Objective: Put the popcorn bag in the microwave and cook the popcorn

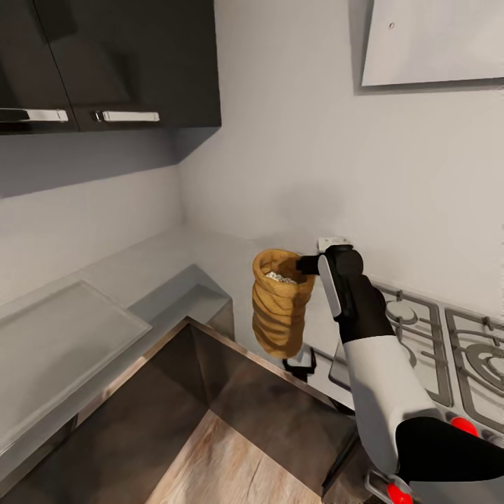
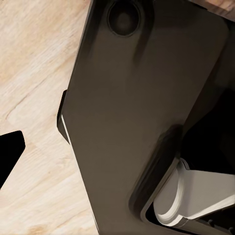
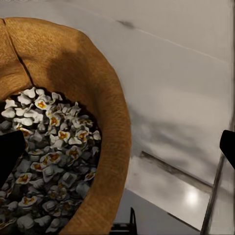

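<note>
Right gripper (image 1: 302, 266): we see it open around the rim of the popcorn bag (image 1: 280, 302), which stands on the countertop (image 1: 84, 336).
Popcorn bag: upright, standing just beside and below our gripper.
Popcorn (image 3: 49, 161): pale puffs inside the bag.
Left gripper: we cannot tell its state.

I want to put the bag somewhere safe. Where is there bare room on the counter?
The popcorn bag stands on the countertop, upright. The corner of the countertop behind it, between the two walls, looks bare. The pale board to the left has a flat bare top too. To the right it is crowded: the stove grates cover that part.
</note>
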{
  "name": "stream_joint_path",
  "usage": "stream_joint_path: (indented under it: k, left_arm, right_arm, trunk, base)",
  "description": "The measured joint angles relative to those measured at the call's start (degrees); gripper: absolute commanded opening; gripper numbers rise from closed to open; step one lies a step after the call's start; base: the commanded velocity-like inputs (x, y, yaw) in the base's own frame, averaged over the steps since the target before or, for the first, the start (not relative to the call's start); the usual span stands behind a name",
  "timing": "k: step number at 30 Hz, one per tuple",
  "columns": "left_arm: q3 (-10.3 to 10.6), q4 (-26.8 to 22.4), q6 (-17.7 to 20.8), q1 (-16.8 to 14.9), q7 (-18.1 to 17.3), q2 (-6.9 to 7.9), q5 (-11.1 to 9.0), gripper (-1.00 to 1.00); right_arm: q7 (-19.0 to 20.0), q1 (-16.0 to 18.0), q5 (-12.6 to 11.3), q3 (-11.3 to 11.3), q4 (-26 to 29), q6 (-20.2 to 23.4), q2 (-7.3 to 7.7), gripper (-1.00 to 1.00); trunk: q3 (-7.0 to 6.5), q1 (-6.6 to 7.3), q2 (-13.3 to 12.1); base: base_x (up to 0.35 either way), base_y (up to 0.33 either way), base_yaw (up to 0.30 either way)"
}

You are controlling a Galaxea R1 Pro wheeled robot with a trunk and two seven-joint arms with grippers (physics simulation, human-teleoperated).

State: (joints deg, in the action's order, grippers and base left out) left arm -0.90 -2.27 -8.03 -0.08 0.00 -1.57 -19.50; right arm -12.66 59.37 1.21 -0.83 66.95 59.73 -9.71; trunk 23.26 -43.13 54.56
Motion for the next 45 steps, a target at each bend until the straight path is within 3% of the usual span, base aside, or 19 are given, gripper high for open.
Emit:
stream_joint_path:
  k: [5, 9, 14, 35, 45]
  left_arm:
    - [0.0, 0.0, 0.0, 0.0, 0.0, 0.0, 0.0, 1.0]
    - [0.0, 0.0, 0.0, 0.0, 0.0, -0.01, 0.0, 1.0]
    - [0.0, 0.0, 0.0, 0.0, 0.0, -0.01, 0.0, 1.0]
    - [-0.2, -0.2, -0.1, 0.0, 0.1, -0.09, -0.2, 1.0]
    - [-0.2, -0.1, 0.0, 0.0, 0.1, -0.09, -0.2, 1.0]
  right_arm:
    - [0.1, 0.0, -0.1, 0.2, -0.1, 0.0, 0.04, 1.0]
    - [0.2, 0.0, -0.2, 2.1, -0.3, 0.0, 0.03, 1.0]
    - [0.5, 0.0, 0.1, 2.7, 0.0, 0.0, -0.16, 1.0]
    - [-0.8, 0.0, 0.4, 2.6, -0.6, 0.0, 0.18, 1.0]
    - [-0.8, 0.0, 0.4, 2.6, -0.8, 0.0, 0.18, 1.0]
  trunk:
    - [-0.02, 0.0, 0.0]
    - [-0.03, 0.0, 0.0]
    - [-0.03, 0.0, 0.0]
    - [-0.03, 0.0, 0.0]
    - [-1.82, 2.19, -4.0]
  base:
    - [0.0, 0.0, -0.01]
    - [0.0, 0.0, 0.0]
    - [0.0, 0.0, 0.0]
    - [0.0, 0.0, 0.0]
    - [0.0, 0.0, 0.0]
